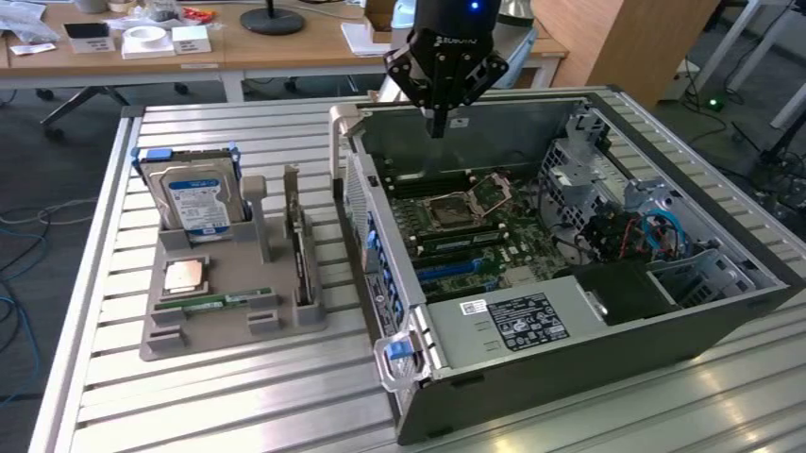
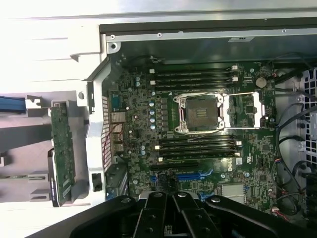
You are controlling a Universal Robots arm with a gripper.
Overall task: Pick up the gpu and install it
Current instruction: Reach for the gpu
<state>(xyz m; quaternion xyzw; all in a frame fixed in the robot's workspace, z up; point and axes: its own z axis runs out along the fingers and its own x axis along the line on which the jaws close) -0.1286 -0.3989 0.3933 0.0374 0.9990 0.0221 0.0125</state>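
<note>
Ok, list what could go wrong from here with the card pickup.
The thin green circuit-board gpu stands on edge in the grey plastic holder, beside the grey metal computer case; a descending tool may clip its wall.
The tool is shut; reaching the card that way could knock it over.
The open silver processor socket lies exposed; a dropped card could damage it.

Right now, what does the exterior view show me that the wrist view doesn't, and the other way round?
Exterior view: the desks behind the table, the labelled power supply inside the case, and the loose RAM stick on the gray holder. Wrist view: the coin battery on the motherboard. Both: the gpu standing in the holder, the open CPU socket, and the shut end effector above the case.
</note>
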